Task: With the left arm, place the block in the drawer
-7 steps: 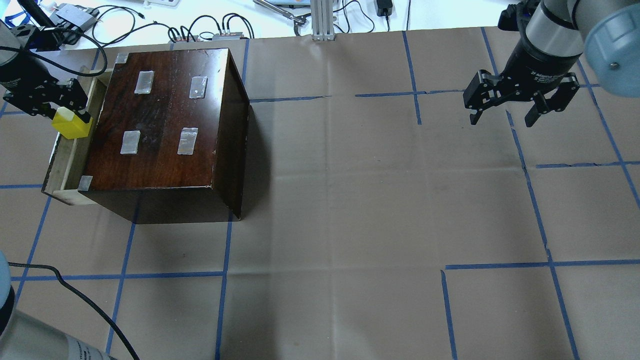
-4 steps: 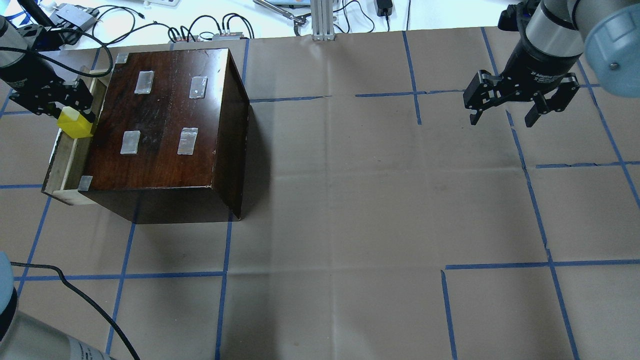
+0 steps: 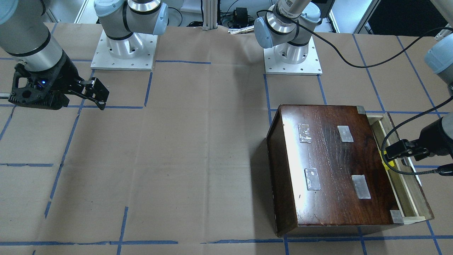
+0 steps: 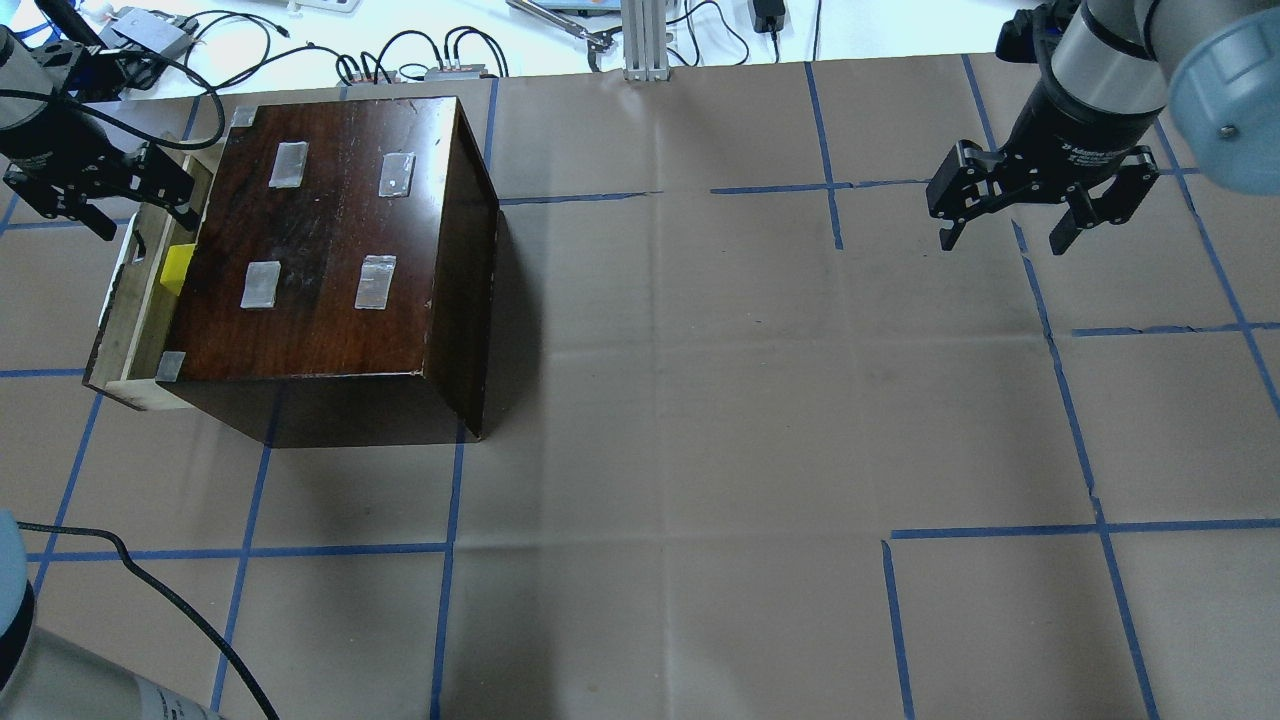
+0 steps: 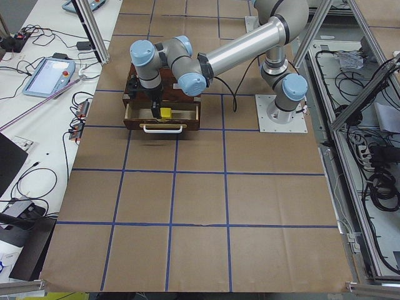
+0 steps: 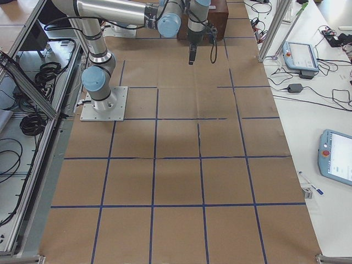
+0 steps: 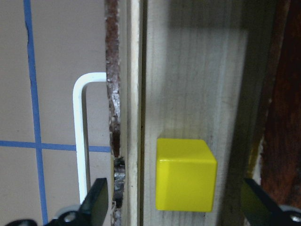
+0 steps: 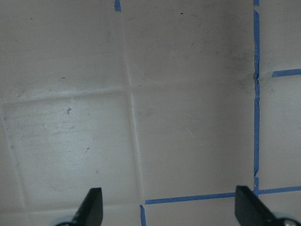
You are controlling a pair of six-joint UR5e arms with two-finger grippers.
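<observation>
The yellow block [image 4: 178, 268] lies on the floor of the pulled-out pale-wood drawer [image 4: 133, 325], close against the dark box. It also shows in the left wrist view [image 7: 186, 175] and the exterior left view [image 5: 165, 113]. My left gripper [image 4: 140, 215] is open and empty, above the drawer's far part and clear of the block. In the left wrist view its fingertips [image 7: 98, 202] stand wide on either side of the block. My right gripper [image 4: 1003, 240] is open and empty above the bare paper at the far right.
The dark glossy box [image 4: 330, 230] with tape patches holds the drawer on its left side. The drawer's white handle [image 7: 81, 141] sticks out over the paper. A black cable [image 4: 150, 590] loops from the left arm. Cables and devices lie along the table's far edge [image 4: 400, 55].
My left gripper has opened and let go of the yellow block, which now rests in the drawer. The gripper has drawn back and up a little. The right arm has not moved.
</observation>
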